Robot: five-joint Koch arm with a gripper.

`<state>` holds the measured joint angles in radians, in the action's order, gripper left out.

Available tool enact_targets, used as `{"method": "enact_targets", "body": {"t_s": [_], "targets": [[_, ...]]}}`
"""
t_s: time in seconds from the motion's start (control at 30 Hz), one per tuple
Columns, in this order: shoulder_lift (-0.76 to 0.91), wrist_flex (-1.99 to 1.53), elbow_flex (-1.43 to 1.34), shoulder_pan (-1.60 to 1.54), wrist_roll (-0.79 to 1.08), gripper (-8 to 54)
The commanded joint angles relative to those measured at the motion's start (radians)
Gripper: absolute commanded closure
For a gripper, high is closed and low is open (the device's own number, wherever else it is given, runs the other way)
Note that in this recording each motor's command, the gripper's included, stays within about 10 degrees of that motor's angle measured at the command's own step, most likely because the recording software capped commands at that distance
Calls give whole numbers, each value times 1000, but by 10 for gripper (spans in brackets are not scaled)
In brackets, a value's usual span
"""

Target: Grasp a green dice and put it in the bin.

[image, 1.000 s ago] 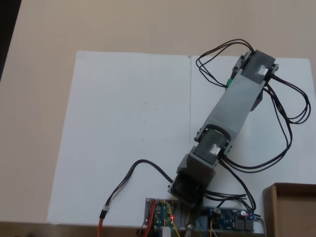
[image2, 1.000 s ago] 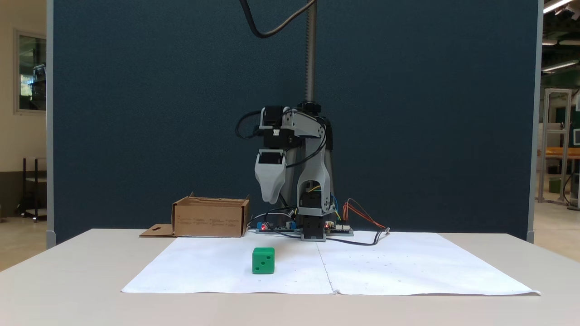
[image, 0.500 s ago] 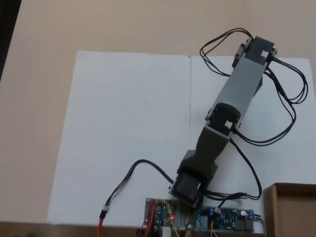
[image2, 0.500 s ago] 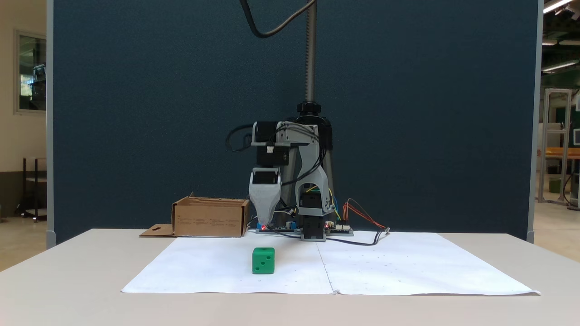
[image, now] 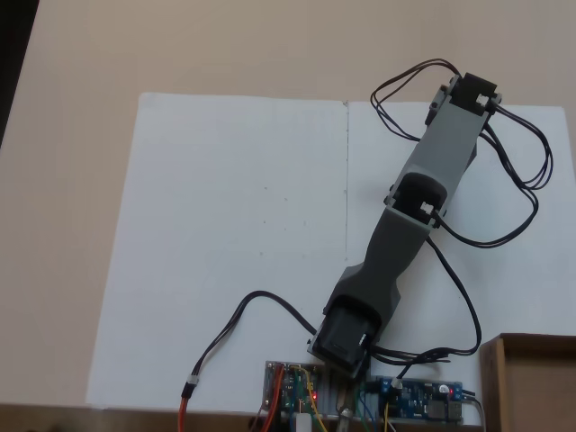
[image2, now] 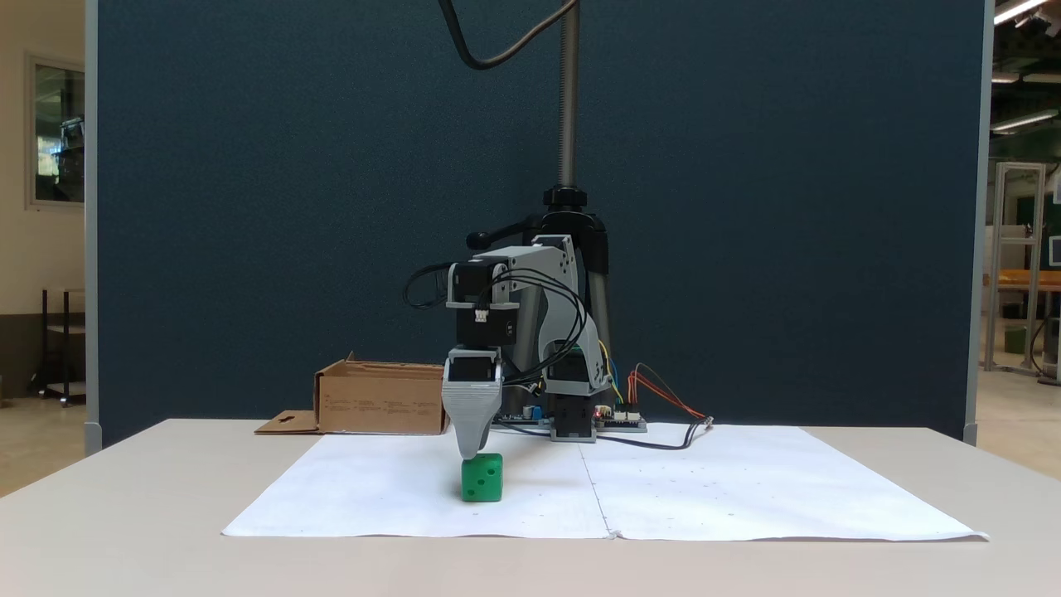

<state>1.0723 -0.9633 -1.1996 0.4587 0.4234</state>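
Here the gripper (image2: 471, 452) points straight down, and the green dice (image2: 482, 478) sits right beneath its tip, on the white paper sheet (image2: 746, 497). In the front fixed view the tip reaches the dice's top edge, a shade toward that view's left of the cube's middle; whether it touches or hangs just above cannot be told. The cube has no long axis to speak of, so any approach across its flat faces should do. Only one grey jaw shows, the other presumably behind it, so whether the jaws are spread or pressed together cannot be told. Seen from above, the arm (image: 423, 189) covers the dice. The coming move probably turns on depth: one jaw must come down on each side of the cube, not on its top. The bin (image2: 383, 402) stands well apart, behind the gripper and to its left in the front view.
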Motion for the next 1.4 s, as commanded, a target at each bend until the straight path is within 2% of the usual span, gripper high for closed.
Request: {"method": "enact_targets", "body": {"t_s": [0.0, 0.43, 1.1, 1.37], "targets": [[-5, 43, 57, -2, -86, 25], [-104, 112, 57, -6, -98, 37], [-115, 110, 54, -44, -132, 41], [-120, 109, 49, -44, -130, 128]]}}
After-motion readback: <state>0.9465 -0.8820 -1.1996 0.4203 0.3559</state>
